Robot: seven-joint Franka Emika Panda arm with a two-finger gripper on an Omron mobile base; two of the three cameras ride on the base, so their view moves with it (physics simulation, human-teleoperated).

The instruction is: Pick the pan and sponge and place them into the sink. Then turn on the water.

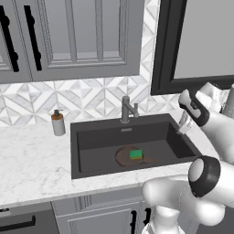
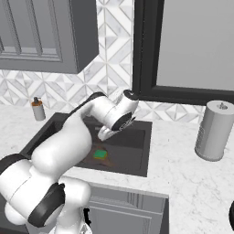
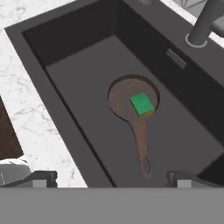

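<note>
Pan, round, shallow, dark brown with long thin handle (image 3: 131,103), lies flat on floor of black rectangular sink basin (image 3: 78,113). Small green-topped, yellow-bottomed sponge (image 3: 142,104) rests inside the pan. Two-finger gripper (image 3: 111,177) hovers above the sink, jaws spread wide, grasping nothing.

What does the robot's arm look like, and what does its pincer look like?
The arm is glossy white, built of rounded tube-like segments with dark grey bands at the joints. The wrist is white with a black ring. The pincer has two short dark fingers; in the hand view their tips look small, dark and blocky. No cables or markings show.
</note>
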